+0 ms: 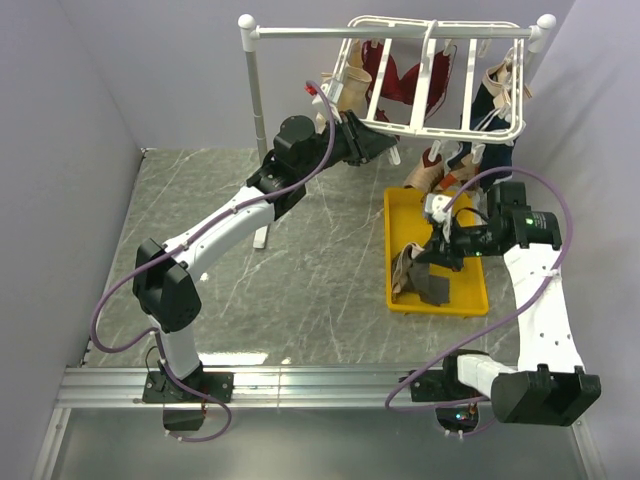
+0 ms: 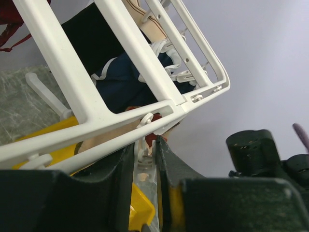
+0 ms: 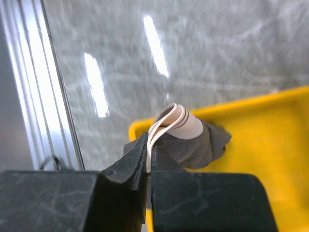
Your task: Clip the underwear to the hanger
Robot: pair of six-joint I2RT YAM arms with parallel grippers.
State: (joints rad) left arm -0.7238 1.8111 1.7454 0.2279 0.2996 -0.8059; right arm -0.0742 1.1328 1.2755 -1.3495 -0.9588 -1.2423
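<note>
The white slatted hanger (image 1: 432, 80) hangs from the stand's rail at the back. My left gripper (image 1: 385, 150) reaches up to its near lower edge. In the left wrist view the hanger's slats (image 2: 72, 72) fill the top, and my left gripper (image 2: 145, 145) is closed on a small white dangling clip (image 2: 144, 157) that fills the narrow gap. The grey-brown underwear (image 1: 418, 280) hangs over the yellow tray. My right gripper (image 1: 434, 250) is shut on its beige band. The right wrist view shows my right gripper (image 3: 149, 154) pinching the folded band, with the underwear (image 3: 198, 142) drooping beyond.
The yellow tray (image 1: 468, 285) lies on the marble table at the right and also shows in the right wrist view (image 3: 270, 121). The white stand's pole (image 1: 255, 95) rises at the back left. Maroon (image 1: 400, 75), navy (image 1: 485, 105) and beige (image 1: 355, 88) garments hang from the hanger. A metal rail (image 1: 300, 385) runs along the near edge.
</note>
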